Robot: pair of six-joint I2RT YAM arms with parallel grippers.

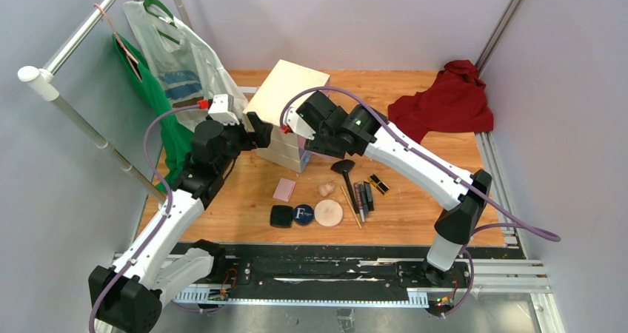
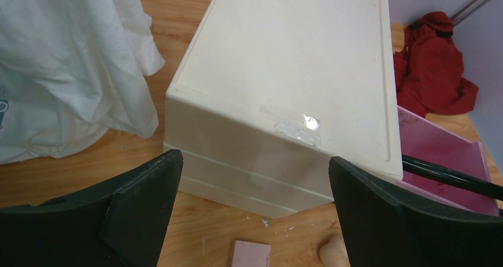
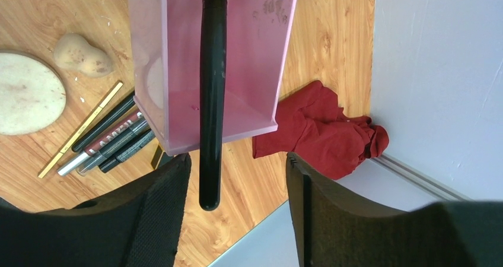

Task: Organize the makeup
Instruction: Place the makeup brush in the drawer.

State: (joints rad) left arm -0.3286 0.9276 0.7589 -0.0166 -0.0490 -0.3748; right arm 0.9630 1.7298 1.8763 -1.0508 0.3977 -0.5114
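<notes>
Stowing the black brush (image 3: 209,101) looks like the step in hand. It lies along the open pink drawer (image 3: 255,53), its end overhanging the rim (nothing else inside). The right gripper (image 3: 237,160) is partly open and clamps nothing. The left gripper (image 2: 255,160), wide and empty, faces the cream chest (image 2: 285,71). The next move probably calls for lifting clear and fetching the pencils (image 3: 112,139).

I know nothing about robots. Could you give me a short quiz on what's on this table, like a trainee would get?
1. True or false: the black brush lies flat on the table.
2. What colour is the crumpled cloth in the far right corner?
3. What sits between the black square compact and the beige round puff? A) round navy compact B) black brush C) crumpled cloth
Key: 1 false, it lies across the open pink drawer; 2 red; 3 A.
</notes>
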